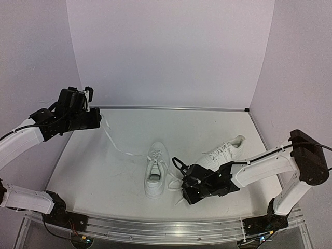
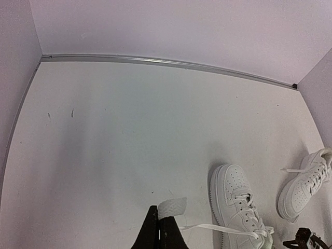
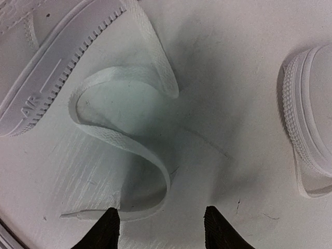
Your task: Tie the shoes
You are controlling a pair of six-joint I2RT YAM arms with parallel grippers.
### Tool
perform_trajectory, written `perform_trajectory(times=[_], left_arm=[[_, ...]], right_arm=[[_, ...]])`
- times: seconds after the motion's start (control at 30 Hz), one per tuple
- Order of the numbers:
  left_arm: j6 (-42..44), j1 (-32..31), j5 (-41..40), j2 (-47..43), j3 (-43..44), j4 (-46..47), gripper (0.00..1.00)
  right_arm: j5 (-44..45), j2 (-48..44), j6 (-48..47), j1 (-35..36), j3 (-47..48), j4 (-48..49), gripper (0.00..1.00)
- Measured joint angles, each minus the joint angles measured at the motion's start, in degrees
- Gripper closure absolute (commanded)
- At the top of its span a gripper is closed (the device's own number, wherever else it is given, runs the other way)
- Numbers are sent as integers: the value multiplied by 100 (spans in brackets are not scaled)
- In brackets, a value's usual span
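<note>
Two white shoes lie on the table: one upright in the middle (image 1: pixel 155 174), one to its right (image 1: pixel 225 151). My left gripper (image 1: pixel 100 121) is shut on the end of a long white lace (image 1: pixel 118 147) that runs slack from the middle shoe. The left wrist view shows the lace end (image 2: pixel 172 208) pinched between the fingers (image 2: pixel 151 228), with the shoe (image 2: pixel 234 199) beyond. My right gripper (image 1: pixel 184 193) is open, low beside the middle shoe. In the right wrist view its open jaws (image 3: pixel 161 225) hover over the other lace (image 3: pixel 124 136), which lies curled and loose.
White walls close the table at the back and sides, with a metal strip (image 2: pixel 166 63) along the back edge. The middle shoe's sole edge (image 3: pixel 52 72) and the second shoe's sole (image 3: pixel 306 109) flank the right gripper. The second shoe (image 2: pixel 306 189) also shows in the left wrist view.
</note>
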Motion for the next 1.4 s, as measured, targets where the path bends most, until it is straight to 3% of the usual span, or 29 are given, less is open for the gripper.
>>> perform_trajectory(times=[0.17, 0.33, 0.37, 0.53, 0.67, 0.87, 1.0, 1.4], left_arm=[[99, 0, 101, 0, 0, 32, 100], [171, 0, 224, 0, 0, 96, 100], [195, 0, 256, 0, 0, 116, 100], [308, 0, 475, 0, 0, 203, 100], [414, 0, 662, 0, 12, 308, 100], [499, 0, 1004, -24, 9, 519, 100], [585, 0, 1469, -225, -69, 834, 100], [1007, -2, 3805, -1459, -391, 1824, 100]], right_arm=[[-95, 155, 11, -98, 8, 175, 64], [-200, 263, 15, -173, 23, 469, 97], [-241, 271, 31, -186, 22, 504, 100], [-390, -10, 66, -250, 16, 311, 100], [-210, -1345, -19, -266, 152, -225, 100], [349, -2750, -607, -316, 1737, -529, 100], [472, -2447, -1178, -330, 2802, -520, 100], [46, -262, -2227, -330, 5056, -723, 100]])
